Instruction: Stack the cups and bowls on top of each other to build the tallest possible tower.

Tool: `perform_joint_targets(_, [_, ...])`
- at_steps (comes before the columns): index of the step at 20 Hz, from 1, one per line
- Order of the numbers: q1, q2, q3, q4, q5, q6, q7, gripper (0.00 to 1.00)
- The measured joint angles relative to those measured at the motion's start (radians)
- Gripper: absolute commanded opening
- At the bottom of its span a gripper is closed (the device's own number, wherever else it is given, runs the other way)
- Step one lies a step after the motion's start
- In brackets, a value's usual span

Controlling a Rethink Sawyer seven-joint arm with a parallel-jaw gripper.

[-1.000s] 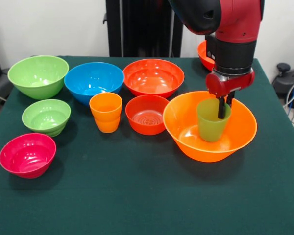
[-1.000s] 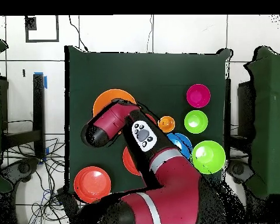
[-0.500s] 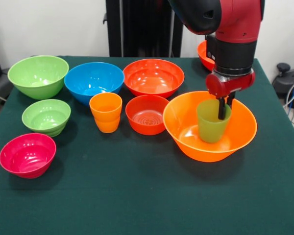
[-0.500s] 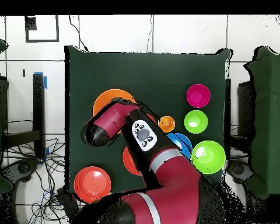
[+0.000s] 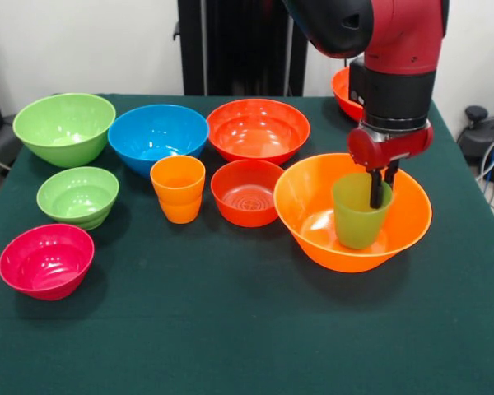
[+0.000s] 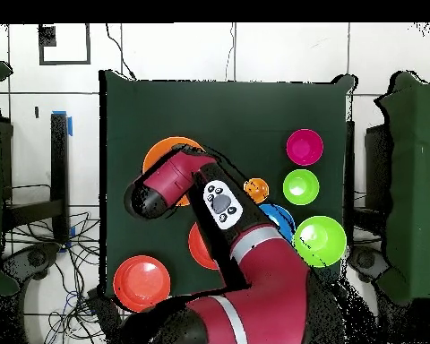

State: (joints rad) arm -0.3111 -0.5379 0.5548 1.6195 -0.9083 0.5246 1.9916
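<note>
The translucent green cup (image 5: 358, 216) stands upright inside the largest orange bowl (image 5: 313, 239) at the right of the table. My gripper (image 5: 379, 186) comes down from above and is shut on the cup's far rim, one finger inside and one outside. Whether the cup rests on the bowl's floor is unclear. The orange cup (image 5: 178, 189) stands at mid-table beside the small red-orange bowl (image 5: 247, 192). In the overhead view the arm (image 6: 169, 184) hides the gripper and green cup; only the orange bowl's rim (image 6: 160, 150) shows.
Behind the cups are a blue bowl (image 5: 156, 134), a larger red-orange bowl (image 5: 258, 129) and a large green bowl (image 5: 64, 127). A small green bowl (image 5: 77, 196) and a pink bowl (image 5: 46, 260) lie at the left. Another orange bowl (image 5: 342, 90) sits at the back right.
My gripper has moved slightly toward the front camera with the green cup, carrying it within the large orange bowl. Nothing else has moved.
</note>
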Motion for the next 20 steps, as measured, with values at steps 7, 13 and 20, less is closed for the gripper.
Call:
perform_joint_targets(7, [-0.008,0.018,0.001,-0.008,0.000,0.000,0.000,0.00])
perform_joint_targets(13, [-0.028,0.028,0.007,-0.007,0.013,0.001,0.000,0.00])
perform_joint_targets(20, [-0.047,0.028,0.009,-0.006,0.015,0.019,0.000,0.00])
